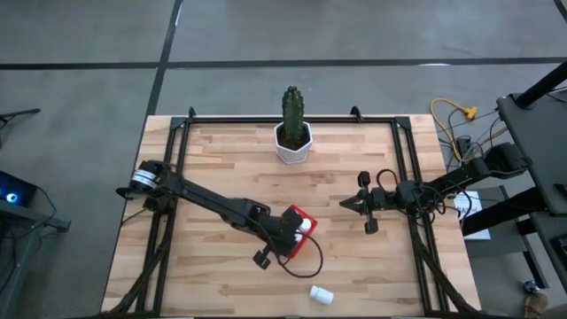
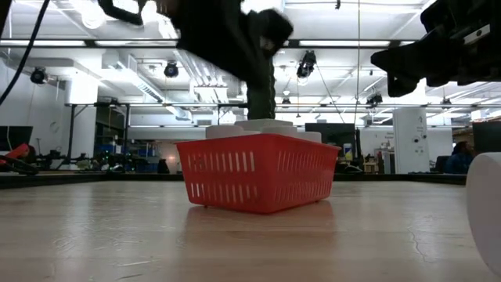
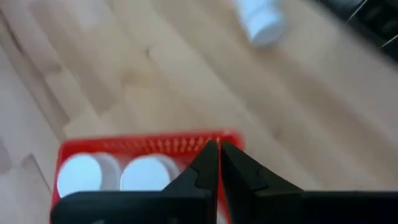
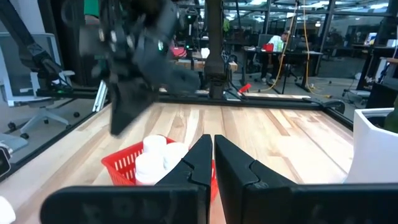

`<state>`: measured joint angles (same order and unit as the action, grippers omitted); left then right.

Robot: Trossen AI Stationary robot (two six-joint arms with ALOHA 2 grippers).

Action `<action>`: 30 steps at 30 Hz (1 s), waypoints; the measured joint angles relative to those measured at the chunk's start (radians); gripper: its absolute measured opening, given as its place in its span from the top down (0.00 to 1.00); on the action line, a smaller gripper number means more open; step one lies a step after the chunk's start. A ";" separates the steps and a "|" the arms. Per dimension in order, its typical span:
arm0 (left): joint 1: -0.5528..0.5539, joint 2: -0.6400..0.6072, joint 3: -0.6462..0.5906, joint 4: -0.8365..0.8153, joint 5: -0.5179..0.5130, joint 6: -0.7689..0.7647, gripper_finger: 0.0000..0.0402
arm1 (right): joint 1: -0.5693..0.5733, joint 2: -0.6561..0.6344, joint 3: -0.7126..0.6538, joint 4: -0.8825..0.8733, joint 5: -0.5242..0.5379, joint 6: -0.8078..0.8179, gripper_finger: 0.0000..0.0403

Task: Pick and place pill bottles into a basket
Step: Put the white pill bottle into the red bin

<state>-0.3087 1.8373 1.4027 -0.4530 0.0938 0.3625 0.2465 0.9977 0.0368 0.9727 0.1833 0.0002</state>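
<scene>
Basket [image 1: 302,219], red, low-walled, sits near the middle of the wooden table [image 1: 230,159], a little toward the front edge. White bottles stand inside it; two caps [image 3: 149,174] show side by side in the left wrist view, and the right wrist view shows a cluster of bottles [image 4: 158,158] rising above the rim. Exact count inside cannot be told.

One bottle [image 1: 322,294] lies on its side on the table, well apart from the basket, close to the front edge. It shows again beyond the basket in the left wrist view [image 3: 261,22].

Left gripper [image 1: 288,237] hangs directly over the basket, fingers pressed together, holding nothing.

Right gripper [image 1: 347,204] waits above the table to the right of the basket, apart from it, fingers likewise closed and empty, pointing toward the basket.

Cactus in a white pot [image 1: 293,142] stands at the far edge of the table, clear of both arms.
</scene>
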 joint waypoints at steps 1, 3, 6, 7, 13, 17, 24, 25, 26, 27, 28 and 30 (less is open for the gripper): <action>-0.001 -0.014 0.000 0.003 0.017 -0.003 1.00 | 0.000 0.000 0.000 -0.005 0.000 0.000 0.98; -0.001 -0.052 -0.012 0.024 0.055 -0.010 1.00 | 0.000 0.000 0.000 -0.010 0.000 -0.001 0.98; -0.001 -0.134 -0.054 0.064 0.087 -0.016 1.00 | 0.000 0.000 0.000 -0.021 0.000 -0.001 0.98; -0.001 -0.166 -0.078 0.092 0.088 -0.016 1.00 | 0.000 0.001 0.000 -0.022 0.000 -0.001 0.98; 0.004 -0.427 -0.377 0.409 0.070 -0.068 1.00 | 0.000 0.001 0.000 -0.027 -0.005 -0.031 0.98; 0.008 -0.628 -0.654 0.640 -0.049 -0.143 1.00 | 0.003 0.001 0.000 -0.020 -0.005 -0.049 0.98; 0.008 -0.983 -0.949 0.678 -0.208 -0.201 1.00 | 0.004 0.001 0.004 -0.020 -0.008 -0.028 0.98; 0.008 -1.026 -0.979 0.680 -0.208 -0.200 1.00 | 0.004 0.001 0.008 -0.019 -0.008 -0.018 0.98; 0.008 -1.066 -1.005 0.681 -0.208 -0.200 1.00 | 0.004 0.001 0.010 -0.018 -0.008 -0.001 0.98; 0.008 -1.101 -1.030 0.681 -0.208 -0.200 1.00 | 0.004 0.001 0.013 -0.019 -0.008 0.020 0.98; 0.008 -1.136 -1.056 0.685 -0.208 -0.201 1.00 | 0.004 0.001 0.019 -0.020 -0.008 0.043 0.98; 0.008 -1.190 -1.101 0.685 -0.208 -0.201 1.00 | 0.004 0.001 0.038 -0.019 -0.010 0.077 0.98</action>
<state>-0.3004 0.6468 0.3020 0.2321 -0.1146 0.1612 0.2508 0.9985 0.0746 0.9533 0.1729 0.0771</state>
